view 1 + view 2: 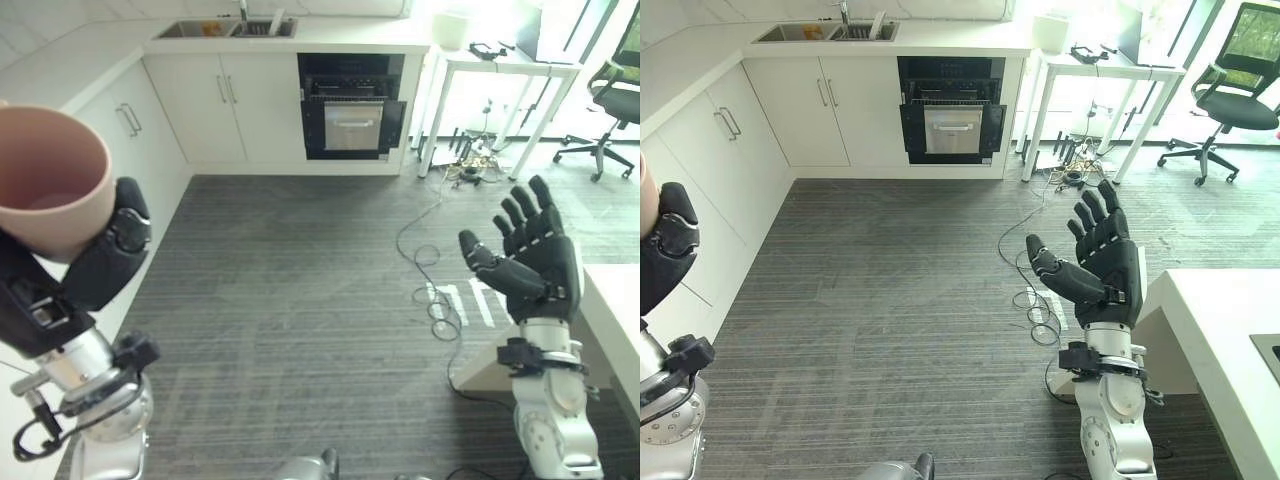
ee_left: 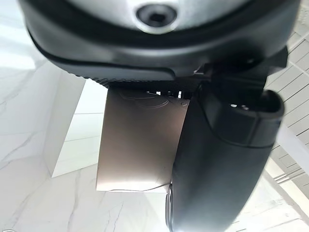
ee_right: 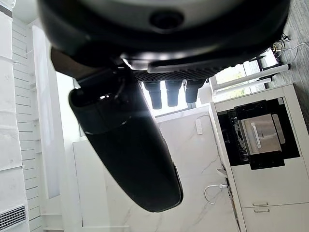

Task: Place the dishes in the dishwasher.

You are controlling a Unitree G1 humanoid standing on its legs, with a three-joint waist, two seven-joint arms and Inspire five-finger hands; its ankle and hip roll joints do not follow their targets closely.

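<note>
Standing open across the grey floor (image 1: 290, 300), the dishwasher (image 1: 352, 108) waits well apart from the robot. Its right hand (image 1: 1102, 262) is spread and empty; its left hand (image 1: 100, 265) curls round a pink cup (image 1: 50, 180), not yet loaded.

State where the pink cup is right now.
The smooth pink round cup is held upright in the left hand at the left eye view's left edge, beside the white cabinets.
</note>
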